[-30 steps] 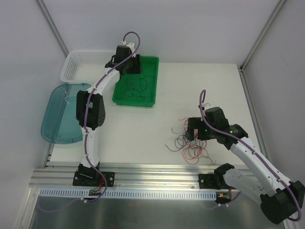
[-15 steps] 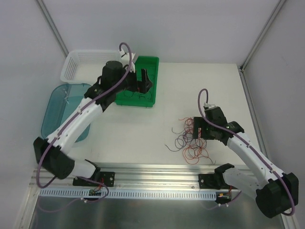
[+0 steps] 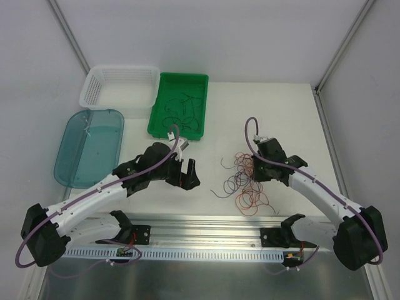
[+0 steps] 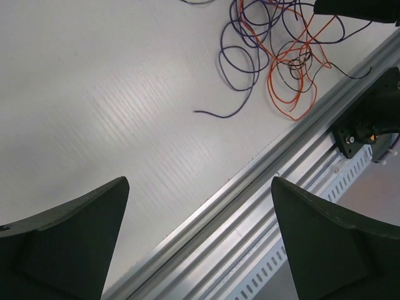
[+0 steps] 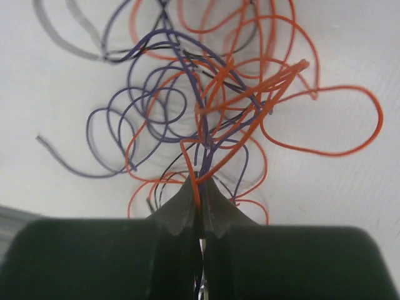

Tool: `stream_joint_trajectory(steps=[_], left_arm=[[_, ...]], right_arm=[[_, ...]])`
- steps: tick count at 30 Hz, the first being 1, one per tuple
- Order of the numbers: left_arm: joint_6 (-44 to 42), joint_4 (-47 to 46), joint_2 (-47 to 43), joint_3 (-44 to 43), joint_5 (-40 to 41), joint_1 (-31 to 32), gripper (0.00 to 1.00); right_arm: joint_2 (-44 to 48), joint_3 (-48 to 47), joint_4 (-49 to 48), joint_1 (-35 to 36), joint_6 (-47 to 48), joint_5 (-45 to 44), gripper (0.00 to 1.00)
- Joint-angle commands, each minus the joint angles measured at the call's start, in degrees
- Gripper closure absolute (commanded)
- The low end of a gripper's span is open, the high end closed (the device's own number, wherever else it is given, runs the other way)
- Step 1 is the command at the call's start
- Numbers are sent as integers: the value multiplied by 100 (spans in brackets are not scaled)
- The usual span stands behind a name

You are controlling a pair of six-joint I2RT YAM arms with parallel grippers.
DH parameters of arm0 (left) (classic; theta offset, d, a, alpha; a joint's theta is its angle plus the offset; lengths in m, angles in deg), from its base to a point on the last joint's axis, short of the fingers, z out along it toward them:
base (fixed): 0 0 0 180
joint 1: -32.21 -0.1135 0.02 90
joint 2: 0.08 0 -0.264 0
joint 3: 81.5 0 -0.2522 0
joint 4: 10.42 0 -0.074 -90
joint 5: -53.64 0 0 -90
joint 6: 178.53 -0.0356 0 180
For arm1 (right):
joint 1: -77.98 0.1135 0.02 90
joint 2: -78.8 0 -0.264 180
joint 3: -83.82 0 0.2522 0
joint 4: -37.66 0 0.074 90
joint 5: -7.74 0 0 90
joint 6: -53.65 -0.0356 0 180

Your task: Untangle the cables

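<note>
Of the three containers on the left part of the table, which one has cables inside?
The green tray, with dark cables lying in it; the white basket and blue tray show none.

Two claws: the left claw (image 3: 190, 174) and the right claw (image 3: 252, 170). One heap of cables (image 3: 240, 182) at the right claw, three colours, strands too tangled to count. Beyond the left claw: one green tray (image 3: 184, 75), one white basket (image 3: 94, 82), one blue lid (image 3: 87, 150).

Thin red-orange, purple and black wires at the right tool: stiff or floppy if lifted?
Probably floppy: the thin red-orange, purple and black wires lie in loose curls. Likely light, but apt to drag neighbours, since loops interlock where the right tool pinches them.
</note>
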Motion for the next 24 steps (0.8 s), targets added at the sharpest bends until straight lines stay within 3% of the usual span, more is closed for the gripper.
stream_joint_trajectory(steps=[1, 8, 16, 20, 23, 24], left_arm=[[438, -280, -304, 123, 156, 305, 1], [991, -623, -621, 150, 525, 578, 1], [1133, -1703, -577, 405, 525, 737, 1], [1220, -1810, -454, 475, 631, 754, 1], [1299, -1810, -402, 633, 683, 763, 1], [1334, -1810, -384, 677, 701, 763, 1]], right_arm=[[509, -763, 126, 399, 52, 463, 99], [1274, -1986, 478, 866, 210, 1571, 99], [978, -1969, 267, 1095, 209, 1817, 95], [361, -1952, 1267, 1112, 175, -285, 94], [281, -1619, 1375, 1068, -71, -1133, 72], [290, -1539, 1366, 1051, -167, -1188, 56]])
